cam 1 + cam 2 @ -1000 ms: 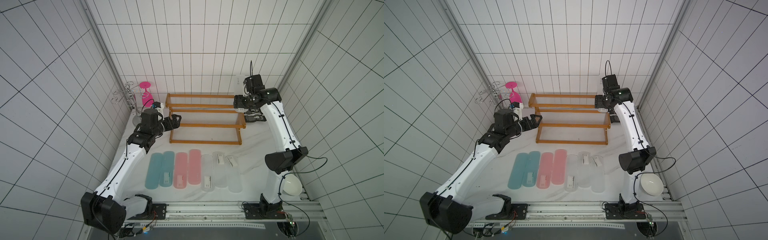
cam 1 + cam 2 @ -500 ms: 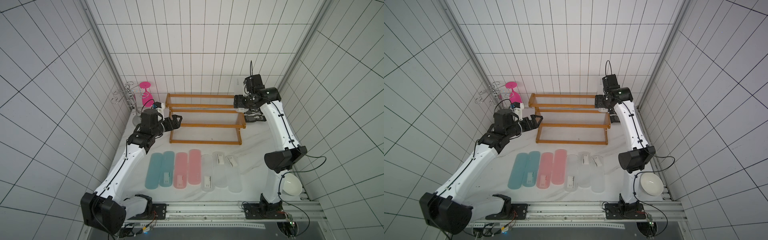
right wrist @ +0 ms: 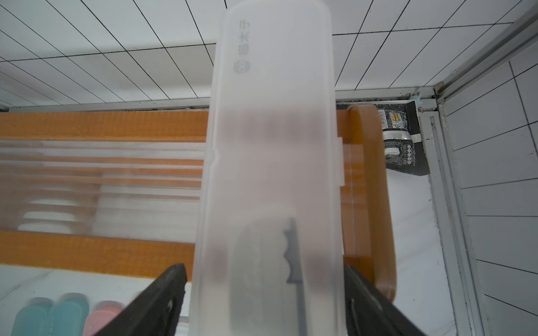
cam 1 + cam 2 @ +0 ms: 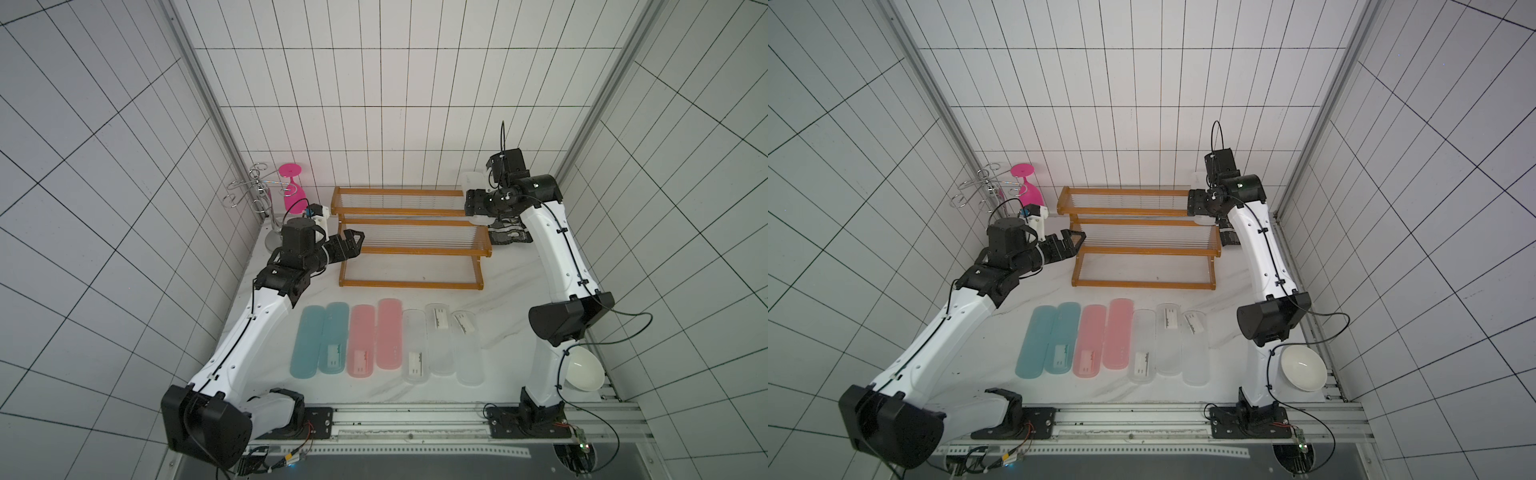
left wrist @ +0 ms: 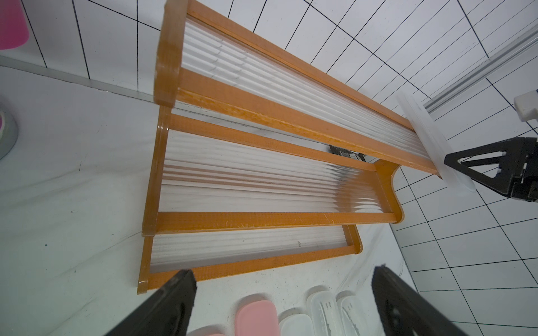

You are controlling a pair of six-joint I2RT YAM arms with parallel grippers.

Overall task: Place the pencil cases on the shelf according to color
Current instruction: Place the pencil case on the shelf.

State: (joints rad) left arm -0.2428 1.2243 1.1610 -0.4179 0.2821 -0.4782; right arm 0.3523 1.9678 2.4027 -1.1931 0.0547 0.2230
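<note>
The shelf with its orange-brown frame stands at the back of the table. A clear pencil case lies across the right end of its top tier, sticking out past the front rail. My right gripper is at that end, open, its fingers flanking the case with thin gaps. On the table in front lie two teal pencil cases, two pink ones and three clear ones in a row. My left gripper hovers open and empty by the shelf's left end.
A silver wire stand with a pink glass is at the back left. A white bowl sits by the right arm's base. A black packet lies beside the shelf's right end.
The right gripper's jaws have spread apart around the clear case on the top tier. Neither arm has moved noticeably, and the row of cases is as before.
</note>
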